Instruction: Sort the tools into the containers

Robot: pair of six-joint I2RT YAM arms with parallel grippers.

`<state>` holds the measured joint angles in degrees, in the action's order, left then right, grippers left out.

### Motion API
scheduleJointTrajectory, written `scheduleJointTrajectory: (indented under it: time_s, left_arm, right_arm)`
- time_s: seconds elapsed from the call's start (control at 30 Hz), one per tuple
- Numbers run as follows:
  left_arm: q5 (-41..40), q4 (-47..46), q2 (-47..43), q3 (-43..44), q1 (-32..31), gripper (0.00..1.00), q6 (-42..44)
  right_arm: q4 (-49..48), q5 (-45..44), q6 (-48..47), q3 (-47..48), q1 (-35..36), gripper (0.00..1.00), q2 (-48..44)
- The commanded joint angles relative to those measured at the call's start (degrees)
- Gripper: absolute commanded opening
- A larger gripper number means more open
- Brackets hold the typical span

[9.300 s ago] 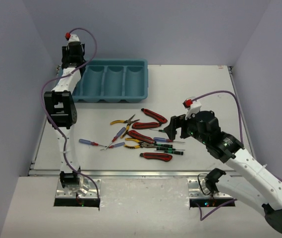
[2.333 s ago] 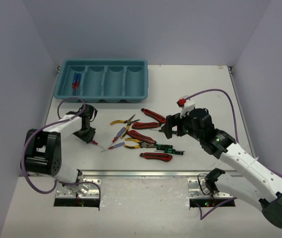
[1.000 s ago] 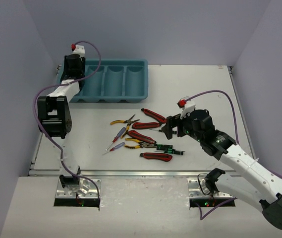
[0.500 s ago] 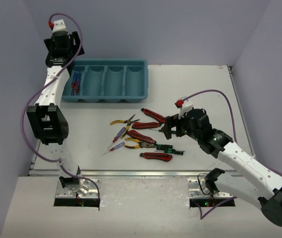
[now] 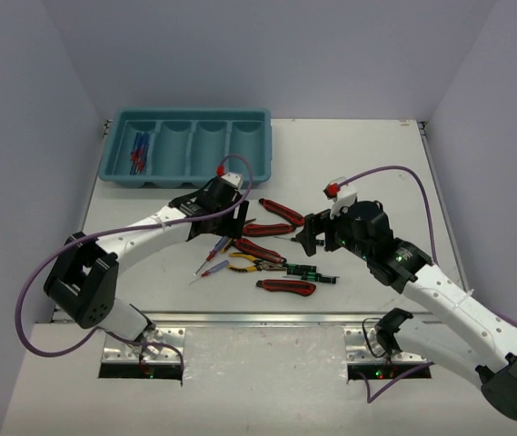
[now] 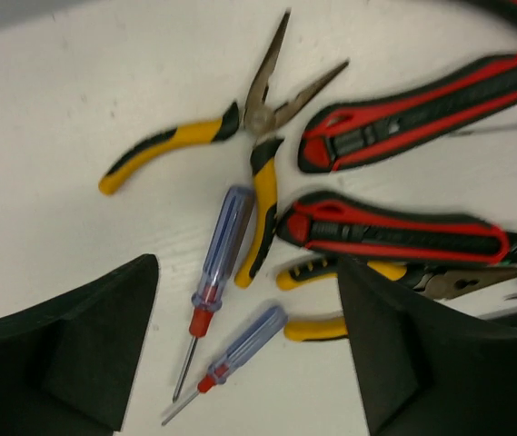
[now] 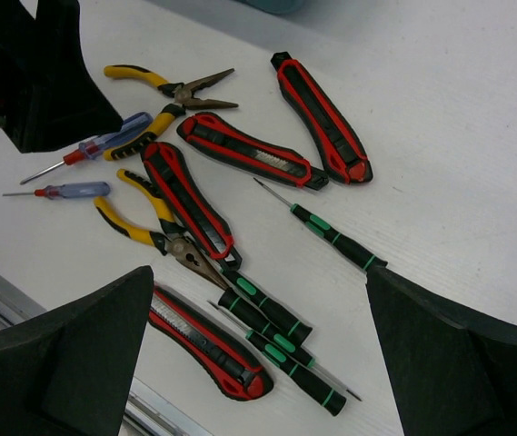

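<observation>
Frankly, my left wrist view is blurred, and its right edge cuts off two red-and-black utility knives (image 6: pixel 403 232). A second pair of pliers (image 6: pixel 299 274) is partly hidden behind one of my fingers there. My left fingers (image 6: pixel 76 354) stand wide apart with nothing between them. They hang above two blue-handled screwdrivers (image 6: pixel 224 245) lying side by side on the white tabletop (image 6: pixel 76 82), just beside the yellow-handled pliers (image 6: pixel 256 118).

From above, my left gripper (image 5: pixel 231 222) covers part of the pile, so the tools under it are hard to make out. In the right wrist view its dark bulk blocks the upper left corner, beside the pliers and screwdrivers.

My right fingers (image 7: pixel 67 363) are likewise spread wide and empty, over four thin precision screwdrivers (image 7: pixel 272 309). One finger hides an end of the nearest knife (image 7: pixel 213 354).

The teal tray (image 5: pixel 190 113) sits well apart at the far left of the tabletop, with more blue-and-red screwdrivers (image 5: pixel 136 152) in its leftmost compartment. How many there are I cannot tell.
</observation>
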<state>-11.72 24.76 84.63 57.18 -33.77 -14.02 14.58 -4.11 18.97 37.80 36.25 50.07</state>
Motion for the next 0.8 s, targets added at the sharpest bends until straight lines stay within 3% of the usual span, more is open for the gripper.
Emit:
scheduleJointTrajectory:
  time_s: [0.0,0.17,0.33,0.4,0.77]
  left_arm:
    - [1.35,1.13,-2.95,-1.64,-0.27,0.71,-0.5]
    - [5.67,4.19,-3.11,-2.43,-0.6,0.62,1.59]
    - [1.53,11.22,4.21,0.91,-0.51,0.57,2.16]
    - [0.25,12.9,5.73,1.61,-0.29,0.49,2.44]
    - [6.87,9.66,9.29,0.25,5.26,0.48,6.05]
  right_arm:
    - [-2.63,1.34,-1.13,-0.16,0.05,0.99,-0.71]
    - [-2.86,2.34,-1.3,-0.04,0.02,0.99,0.43]
    - [-3.07,3.58,-1.45,-0.01,0.05,0.99,1.26]
    - [-2.94,3.54,-1.5,0.01,0.05,0.99,1.04]
    - [-3.42,3.84,-1.8,-0.45,0.05,0.99,0.1]
